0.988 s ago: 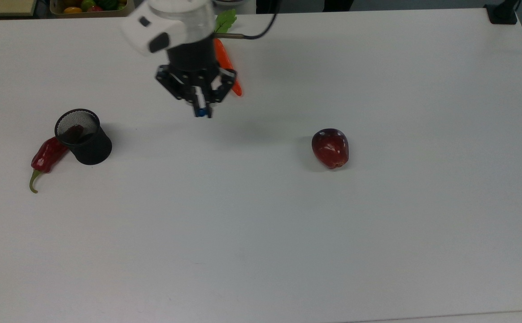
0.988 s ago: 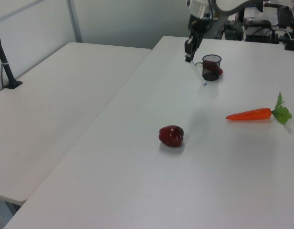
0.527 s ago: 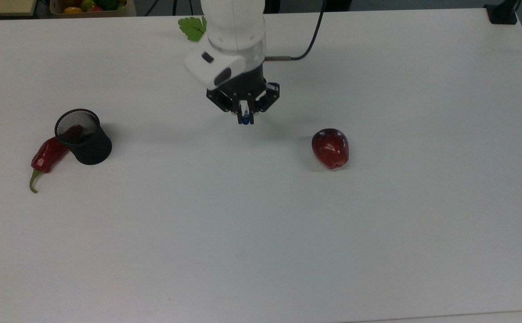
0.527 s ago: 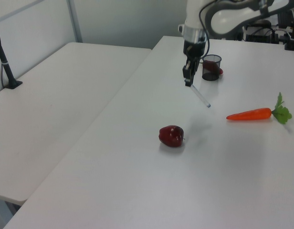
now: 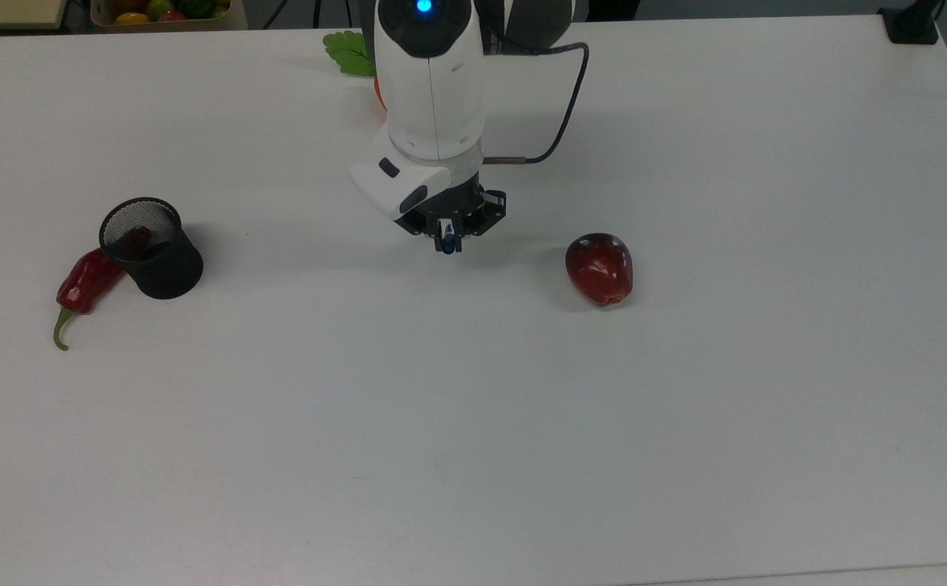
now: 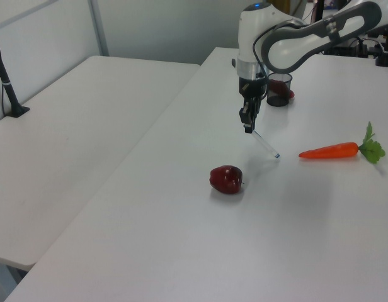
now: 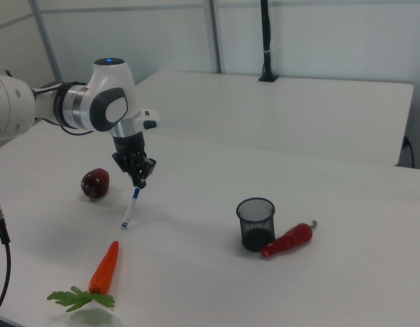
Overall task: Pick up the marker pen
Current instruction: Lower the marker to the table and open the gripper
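1. Carrot (image 7: 104, 267) sits nearest me in the right view, leaves toward the lens, flat on the white table (image 5: 473, 423) and untouched.
2. Marker pen (image 7: 131, 208) comes next — I have it clamped by its upper end in the gripper (image 7: 139, 180), fingers closed on it, body hanging slanted with the lower tip at or just above the tabletop; I can't tell which.
3. Progress, as I judge it: the grasp is made and the pen is off its resting place, so the take is essentially done. What may remain is setting the pen down and letting go.
4. Red apple (image 5: 600, 268) lies near the gripper, on the top view's right; the black mesh cup (image 5: 150, 247) with the red chili pepper (image 5: 83, 289) against it stands well apart on the top view's left.
5. View differences — the top view looks down the pen's axis and gives me just the blue end (image 5: 447, 242) under the wrist, while the left view shows the whole slanted shaft (image 6: 265, 144). The arm covers most of the carrot from above.
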